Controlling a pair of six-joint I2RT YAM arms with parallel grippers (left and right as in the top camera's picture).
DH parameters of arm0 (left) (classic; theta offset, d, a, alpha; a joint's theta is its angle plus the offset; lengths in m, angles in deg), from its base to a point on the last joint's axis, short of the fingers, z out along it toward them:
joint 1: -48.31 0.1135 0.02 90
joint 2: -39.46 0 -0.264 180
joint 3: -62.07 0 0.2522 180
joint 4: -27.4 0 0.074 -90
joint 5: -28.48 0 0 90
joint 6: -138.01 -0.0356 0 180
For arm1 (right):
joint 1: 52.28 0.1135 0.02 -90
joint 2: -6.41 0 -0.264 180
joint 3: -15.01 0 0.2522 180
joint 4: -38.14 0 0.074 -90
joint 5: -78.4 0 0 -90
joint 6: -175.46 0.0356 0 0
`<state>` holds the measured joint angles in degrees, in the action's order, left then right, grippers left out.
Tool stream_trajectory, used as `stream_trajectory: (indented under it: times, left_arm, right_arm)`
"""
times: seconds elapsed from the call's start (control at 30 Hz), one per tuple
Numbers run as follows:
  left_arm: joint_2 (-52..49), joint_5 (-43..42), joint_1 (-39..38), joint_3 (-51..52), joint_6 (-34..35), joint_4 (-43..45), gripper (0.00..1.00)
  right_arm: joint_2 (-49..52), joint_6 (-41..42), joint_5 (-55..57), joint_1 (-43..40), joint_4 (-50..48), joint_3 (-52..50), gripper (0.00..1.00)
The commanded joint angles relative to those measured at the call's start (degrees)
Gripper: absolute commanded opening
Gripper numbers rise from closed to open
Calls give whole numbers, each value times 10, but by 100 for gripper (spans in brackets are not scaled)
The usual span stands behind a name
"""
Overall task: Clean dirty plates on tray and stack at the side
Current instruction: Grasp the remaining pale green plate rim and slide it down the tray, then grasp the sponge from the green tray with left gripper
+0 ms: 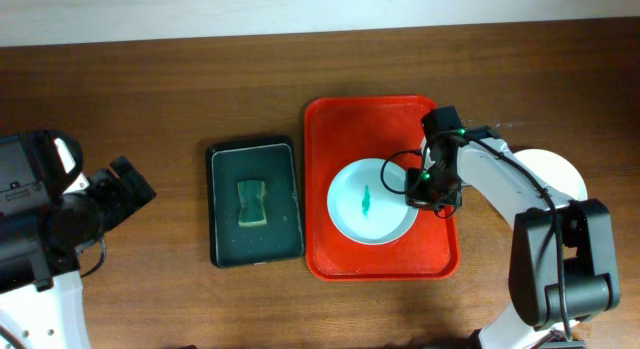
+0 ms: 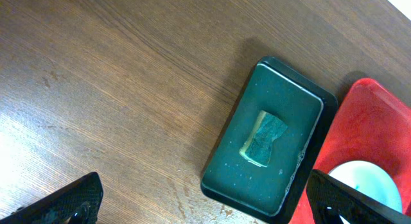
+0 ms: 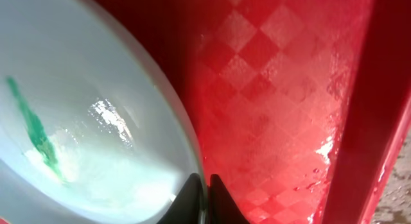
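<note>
It looked like a robotics lab, not a kitchen: on a wooden table (image 1: 150,99) a robot arm (image 1: 500,169) stood at each side of the red tray (image 1: 330,139), with a black sponge tray (image 1: 255,244) just left of it.

You are looking down at a brown wooden table (image 2: 96,76). Your left gripper (image 2: 204,185) is holding its two dark fingers (image 2: 70,201) wide apart, one peeking in at each bottom corner. A black tray (image 2: 282,89) is lying on the table with a green and yellow sponge (image 2: 263,138) sitting in its middle. Just beside it, a red tray (image 2: 359,121) is showing at the right edge. A pale plate (image 2: 366,176) is lying in the red tray, partly hiding behind your right-hand finger.
</note>
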<state>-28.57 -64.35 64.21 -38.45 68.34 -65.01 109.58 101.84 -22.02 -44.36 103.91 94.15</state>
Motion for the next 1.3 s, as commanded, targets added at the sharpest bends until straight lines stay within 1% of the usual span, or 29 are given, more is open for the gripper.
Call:
stream_trajectory:
  times: [0.0, 0.07, 0.1, 0.2, 0.27, 0.3, 0.33, 0.4, 0.47, 0.5, 0.57, 0.6, 0.67, 0.77, 0.8, 0.87, 0.97, 1.0, 1.03, 1.07, 1.1, 1.17, 1.27]
  left_arm:
    - [4, -15, 3, -5, 0, 4, 99]
    - [5, -28, 3, -5, 2, 0, 99]
    - [4, -30, 3, -5, 0, 3, 99]
    - [-5, -70, -3, -4, -49, 3, 100]
    - [-21, -112, -21, 0, -90, -3, 93]
    - [-35, -139, -43, 7, -120, -4, 86]
    - [-56, -145, -77, 22, -137, 0, 77]
    - [-89, -138, -126, 43, -138, 15, 70]
    - [-127, -133, -170, 62, -137, 42, 55]
    - [-144, -118, -186, 70, -128, 58, 53]
    - [-191, -62, -217, 87, -64, 90, 53]
    - [-211, -54, -227, 94, -49, 101, 52]
    - [-263, -67, -253, 115, -43, 132, 45]
    - [-322, -66, -287, 128, -46, 153, 42]
    - [-363, -49, -309, 128, -45, 166, 38]
    - [-399, -23, -324, 128, -37, 177, 33]
    - [-441, 48, -336, 128, 18, 186, 29]
    - [-454, 56, -337, 128, 22, 195, 26]
    - [-462, 52, -337, 128, 22, 202, 22]
    - [-474, 45, -337, 128, 22, 214, 8]
    - [-476, 44, -337, 128, 22, 216, 0]
    - [-481, 22, -337, 128, 21, 216, 0]
    - [-474, -66, -337, 115, -25, 203, 0]
  right_arm:
    - [-40, -27, 10, 3, 10, 14, 34]
    - [-88, -28, 21, 3, 24, 23, 40]
    - [-113, -28, 21, 3, 27, 26, 40]
    - [-200, -28, 20, 3, 26, 26, 41]
    - [-243, -28, 20, 3, 26, 26, 44]
    - [-275, -28, 20, 3, 28, 26, 44]
    - [-295, -28, 20, 3, 30, 26, 44]
    - [-320, -28, 20, 3, 35, 26, 45]
    - [-327, -28, 20, 3, 47, 26, 45]
    - [-327, -28, 20, 3, 53, 26, 45]
    - [-323, -28, 20, 3, 70, 26, 45]
    - [-321, -28, 20, 3, 78, 26, 45]
    - [-317, -28, 20, 3, 87, 26, 45]
    - [-312, -28, 20, 3, 91, 26, 45]
    - [-309, -28, 20, 3, 91, 26, 46]
    - [-308, -28, 20, 3, 91, 26, 45]
    - [-305, -28, 20, 3, 91, 26, 45]
    - [-305, -28, 20, 3, 91, 26, 46]
    - [-305, -28, 20, 3, 91, 26, 46]
    - [-305, -28, 20, 3, 91, 26, 45]
    - [-305, -28, 20, 3, 91, 26, 45]
    - [-305, -28, 20, 3, 91, 26, 45]
    - [-305, -28, 20, 3, 91, 26, 46]
